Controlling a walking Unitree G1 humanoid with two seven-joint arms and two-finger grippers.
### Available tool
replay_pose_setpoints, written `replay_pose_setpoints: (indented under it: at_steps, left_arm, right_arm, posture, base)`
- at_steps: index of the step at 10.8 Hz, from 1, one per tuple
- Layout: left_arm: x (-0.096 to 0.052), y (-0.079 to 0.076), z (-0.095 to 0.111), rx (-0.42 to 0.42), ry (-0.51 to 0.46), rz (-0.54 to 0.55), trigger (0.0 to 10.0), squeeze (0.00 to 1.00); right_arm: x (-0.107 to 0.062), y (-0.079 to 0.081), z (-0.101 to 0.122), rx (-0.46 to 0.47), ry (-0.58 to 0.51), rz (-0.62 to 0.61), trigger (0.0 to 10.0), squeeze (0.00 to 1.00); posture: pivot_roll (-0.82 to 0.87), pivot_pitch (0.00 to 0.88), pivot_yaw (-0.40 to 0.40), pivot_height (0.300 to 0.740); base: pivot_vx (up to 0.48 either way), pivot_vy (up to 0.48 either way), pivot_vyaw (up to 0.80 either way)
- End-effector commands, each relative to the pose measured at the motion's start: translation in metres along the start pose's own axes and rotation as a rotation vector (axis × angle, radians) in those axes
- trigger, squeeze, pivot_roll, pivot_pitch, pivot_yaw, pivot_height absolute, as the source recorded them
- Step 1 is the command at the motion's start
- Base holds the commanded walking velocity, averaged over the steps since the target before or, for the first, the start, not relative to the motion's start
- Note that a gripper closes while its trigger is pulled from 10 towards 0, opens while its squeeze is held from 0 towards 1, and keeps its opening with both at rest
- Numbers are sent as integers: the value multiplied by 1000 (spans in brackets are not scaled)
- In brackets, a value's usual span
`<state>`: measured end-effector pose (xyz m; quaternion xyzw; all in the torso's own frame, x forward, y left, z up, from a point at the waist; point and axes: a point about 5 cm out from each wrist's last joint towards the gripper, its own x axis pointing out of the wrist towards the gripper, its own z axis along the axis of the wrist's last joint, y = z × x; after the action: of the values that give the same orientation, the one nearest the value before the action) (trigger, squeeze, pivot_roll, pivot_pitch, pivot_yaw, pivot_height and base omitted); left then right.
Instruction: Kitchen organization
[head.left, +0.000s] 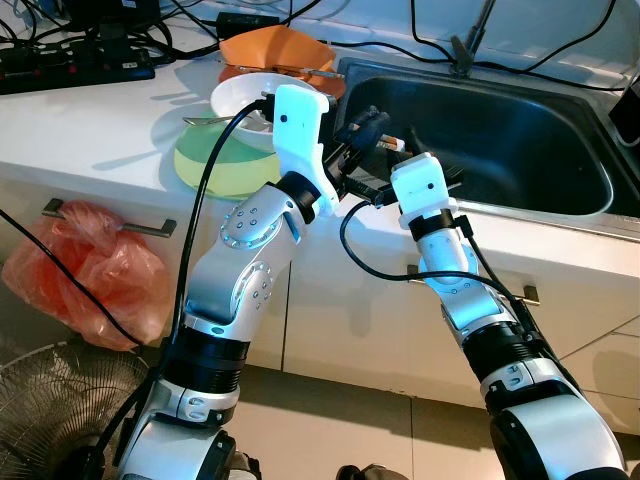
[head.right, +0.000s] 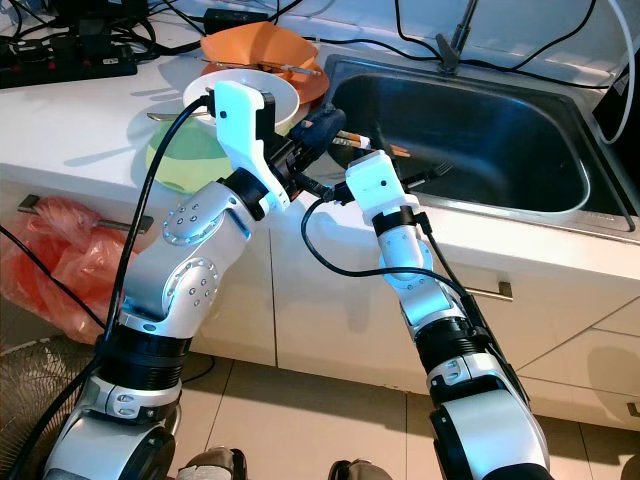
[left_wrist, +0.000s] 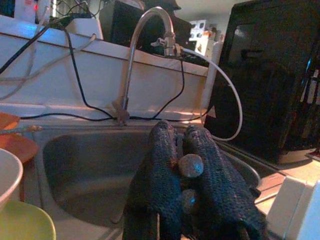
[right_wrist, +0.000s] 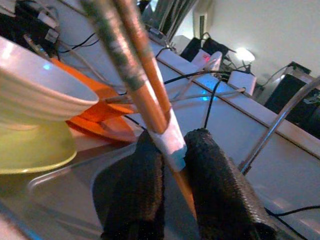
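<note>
- Right end effector (right_wrist: 170, 190): fingers clamped on chopsticks (right_wrist: 135, 75), at the sink's (head.left: 520, 150) front left corner.
- Left end effector (left_wrist: 182, 170): gripping the same chopsticks' ends.
- White bowl (head.left: 245, 95) stacked on green plate (head.left: 215, 165): tabletop (head.left: 90, 120), beside the sink's left edge.

Orange chopsticks (right_wrist: 145, 85) with white band between black right gripper (right_wrist: 172, 200) fingers; white bowl (head.left: 248, 97), yellow-green plate (head.left: 215, 160).
</note>
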<state>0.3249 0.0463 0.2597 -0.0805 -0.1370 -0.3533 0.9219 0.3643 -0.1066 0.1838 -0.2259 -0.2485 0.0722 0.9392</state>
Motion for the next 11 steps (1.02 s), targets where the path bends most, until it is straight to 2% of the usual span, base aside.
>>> replay_pose_setpoints:
  at_steps: [1,3,4,8,10,11]
  left_arm:
    - [0,-2,8,15,-37,-3,10000,0]
    - [0,-2,9,15,-44,0,10000,0]
    - [1,0,10,0,-60,8,10000,1000]
    - [0,5,17,2,-113,51,10000,1000]
    - [-3,8,30,-27,-218,79,10000,1000]
    - [-4,9,36,-42,-268,91,10000,0]
  right_arm:
    - [3,-5,2,1,-7,-22,0,0]
    - [3,-4,1,4,-8,-19,0,0]
    - [3,-4,1,4,-8,-19,0,0]
    - [2,-5,1,4,-6,-22,0,0]
    - [2,-6,0,5,-3,-26,0,0]
    - [3,-8,0,8,-1,-35,0,0]
  posture:
    - [101,87,-56,740]
    - [101,88,-56,740]
    - [101,88,-57,740]
    - [101,91,-56,740]
    - [101,90,-56,740]
    - [99,90,-56,740]
  base:
    - [0,0,0]
    - [0,0,0]
    - [0,0,0]
    - [0,0,0]
    - [0,0,0]
    - [0,0,0]
